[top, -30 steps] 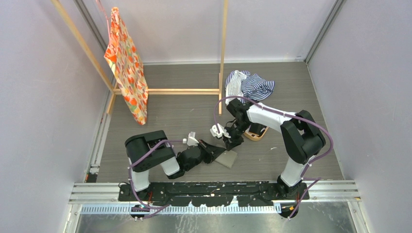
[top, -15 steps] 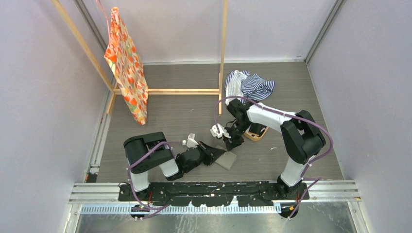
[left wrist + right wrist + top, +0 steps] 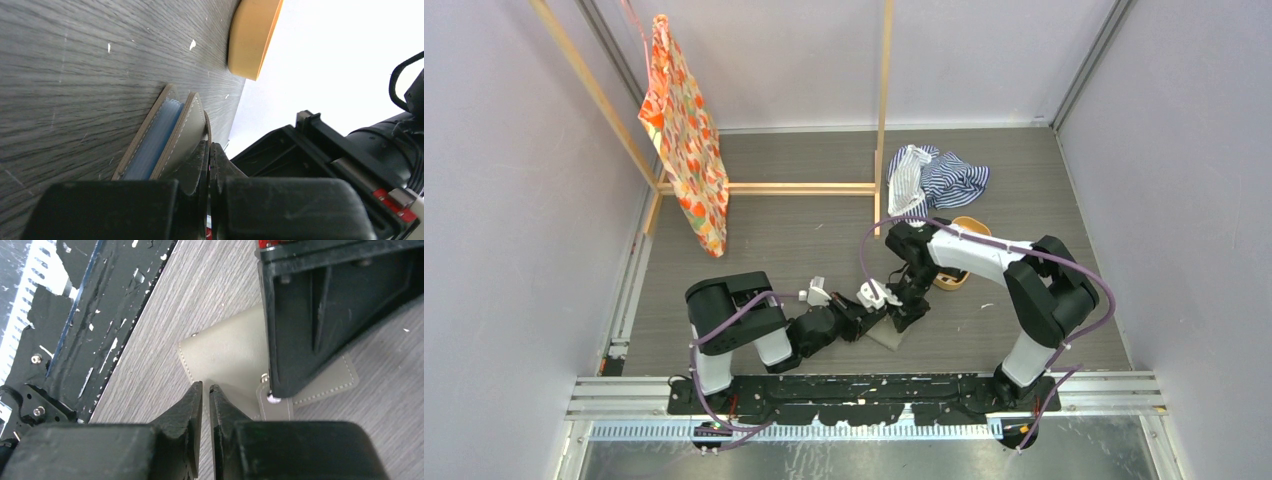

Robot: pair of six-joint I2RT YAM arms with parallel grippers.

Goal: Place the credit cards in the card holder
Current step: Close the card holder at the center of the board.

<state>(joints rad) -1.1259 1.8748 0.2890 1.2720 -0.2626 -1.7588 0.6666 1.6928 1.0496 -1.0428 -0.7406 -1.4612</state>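
We see the left gripper (image 3: 209, 150) clamped on the wallet (image 3: 177, 135) flap near the table's (image 3: 804, 240) front edge; the right gripper (image 3: 206, 390), nearly closed, holds nothing we can see.

Lower centre of the frame: the card holder (image 3: 890, 333) lies flat on the grey wood-grain table (image 3: 804, 225). The left gripper (image 3: 871, 313) and the right gripper (image 3: 905, 317) meet directly over its upper edge; jaw positions cannot be resolved from above. An orange-tan tray (image 3: 957, 268) sits partly hidden under the right arm. A striped cloth (image 3: 936, 176) lies upper centre. A patterned bag (image 3: 686, 135) hangs on a wooden frame (image 3: 883, 110), upper left.
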